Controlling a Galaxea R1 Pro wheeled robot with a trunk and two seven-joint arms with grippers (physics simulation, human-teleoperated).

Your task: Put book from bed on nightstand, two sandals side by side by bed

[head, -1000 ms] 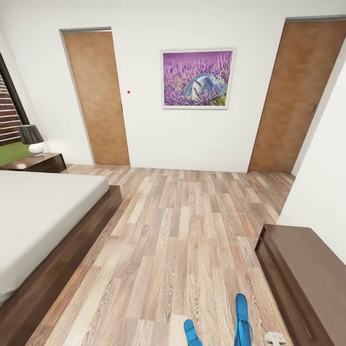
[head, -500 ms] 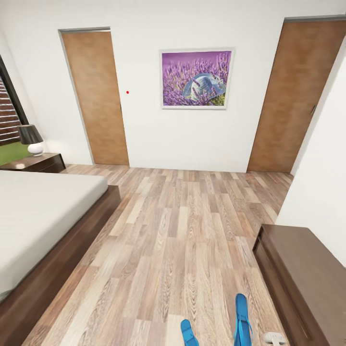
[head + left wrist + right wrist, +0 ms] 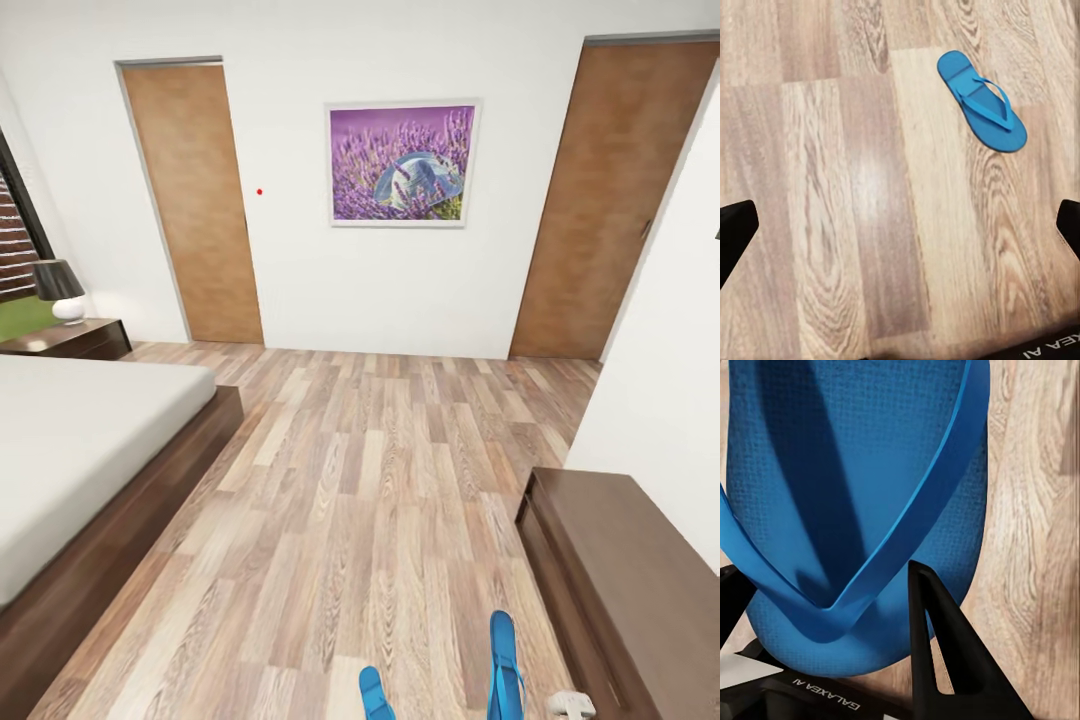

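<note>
Right end effector (image 3: 832,615) clamps one sandal (image 3: 855,495) — held low, above floor (image 3: 380,480).

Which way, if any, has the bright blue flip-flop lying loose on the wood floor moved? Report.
No. The flip-flop shifts left in the head view together with the dark brown cabinet; the camera moved.

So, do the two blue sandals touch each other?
Apart. The head view shows bare floor between the left sandal and the right sandal.
</note>
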